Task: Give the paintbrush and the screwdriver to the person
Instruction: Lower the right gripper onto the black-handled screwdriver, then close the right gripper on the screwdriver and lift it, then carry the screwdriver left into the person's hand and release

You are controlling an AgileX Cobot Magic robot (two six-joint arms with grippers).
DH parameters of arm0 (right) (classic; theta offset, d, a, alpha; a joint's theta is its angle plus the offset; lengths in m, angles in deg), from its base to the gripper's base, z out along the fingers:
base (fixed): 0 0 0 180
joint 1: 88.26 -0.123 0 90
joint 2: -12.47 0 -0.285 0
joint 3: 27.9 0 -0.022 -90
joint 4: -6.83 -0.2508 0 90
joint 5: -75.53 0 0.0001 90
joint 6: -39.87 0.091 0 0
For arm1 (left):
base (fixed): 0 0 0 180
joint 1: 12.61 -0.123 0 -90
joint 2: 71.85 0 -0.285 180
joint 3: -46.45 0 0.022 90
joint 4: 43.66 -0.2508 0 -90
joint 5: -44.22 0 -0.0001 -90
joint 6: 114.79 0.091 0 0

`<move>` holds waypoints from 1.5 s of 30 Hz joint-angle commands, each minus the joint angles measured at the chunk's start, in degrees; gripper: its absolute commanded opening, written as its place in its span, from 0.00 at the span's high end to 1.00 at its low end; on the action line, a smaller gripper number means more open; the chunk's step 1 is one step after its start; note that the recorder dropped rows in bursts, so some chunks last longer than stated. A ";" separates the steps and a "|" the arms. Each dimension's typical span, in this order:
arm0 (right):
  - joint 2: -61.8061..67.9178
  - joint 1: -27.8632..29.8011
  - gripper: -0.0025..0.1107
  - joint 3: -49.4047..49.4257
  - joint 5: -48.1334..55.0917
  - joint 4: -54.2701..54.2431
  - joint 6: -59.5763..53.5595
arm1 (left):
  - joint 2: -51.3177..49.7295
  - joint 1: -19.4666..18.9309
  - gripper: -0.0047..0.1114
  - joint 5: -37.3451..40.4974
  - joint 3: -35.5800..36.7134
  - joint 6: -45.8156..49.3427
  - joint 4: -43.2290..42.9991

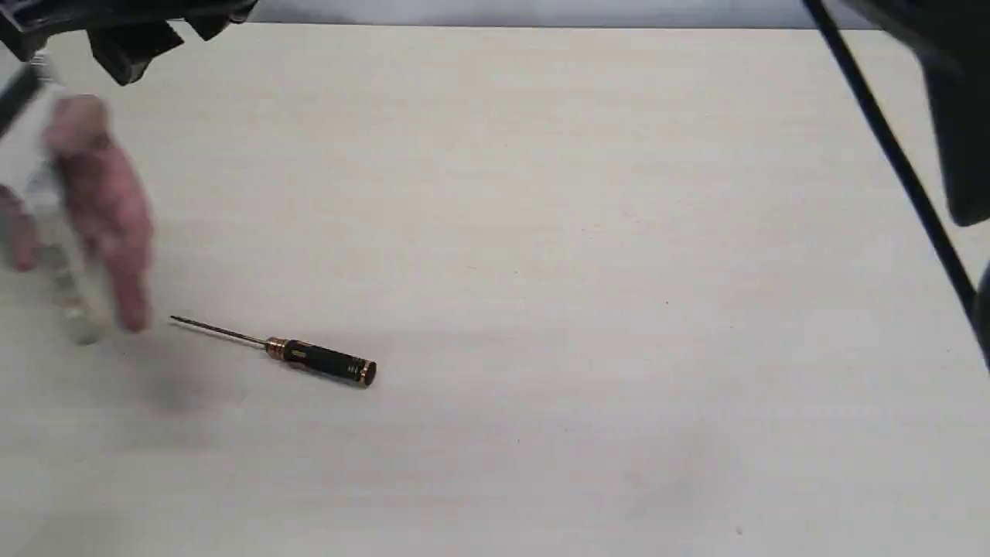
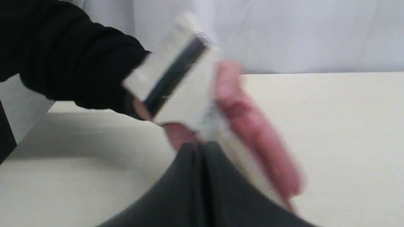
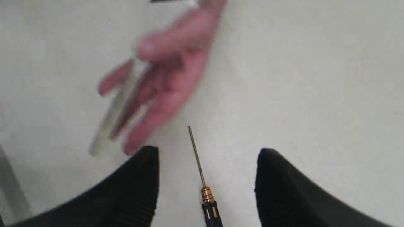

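The screwdriver (image 1: 309,357) lies flat on the pale table (image 1: 588,232), shaft pointing left. At the far left the person's hand (image 1: 104,201) holds the paintbrush (image 1: 68,298), both blurred by motion. In the left wrist view my left gripper (image 2: 200,146) is shut with nothing in it, just in front of the hand (image 2: 252,126) and the paintbrush (image 2: 189,101). My right gripper (image 3: 208,151) hangs open above the screwdriver (image 3: 202,176), whose shaft runs between the two fingers. The hand (image 3: 176,63) and the paintbrush (image 3: 113,123) lie beyond the shaft tip.
The right arm (image 1: 131,46) sits at the top left corner above the hand. The left arm and its black cable (image 1: 889,147) hang at the top right. The table's far edge meets a pale wall.
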 commanded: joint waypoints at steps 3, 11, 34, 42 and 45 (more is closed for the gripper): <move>1.08 -0.70 0.57 5.47 1.60 4.80 -2.34 | 0.14 0.47 0.96 -0.35 0.12 -0.12 0.22; 6.71 -1.34 0.54 16.87 1.60 6.39 -7.48 | 0.14 0.47 0.96 -0.35 0.12 -0.12 0.22; 12.98 -2.33 0.94 12.44 1.60 8.39 -8.98 | 0.14 0.47 0.96 -0.36 0.12 -0.12 0.10; 2.93 -3.86 0.94 3.87 -4.37 8.07 -3.64 | 0.14 0.47 0.96 -0.36 0.12 -0.12 0.10; 2.48 -3.86 0.94 3.88 -9.14 9.36 -1.15 | 0.14 0.47 0.96 -0.36 0.12 -0.12 0.10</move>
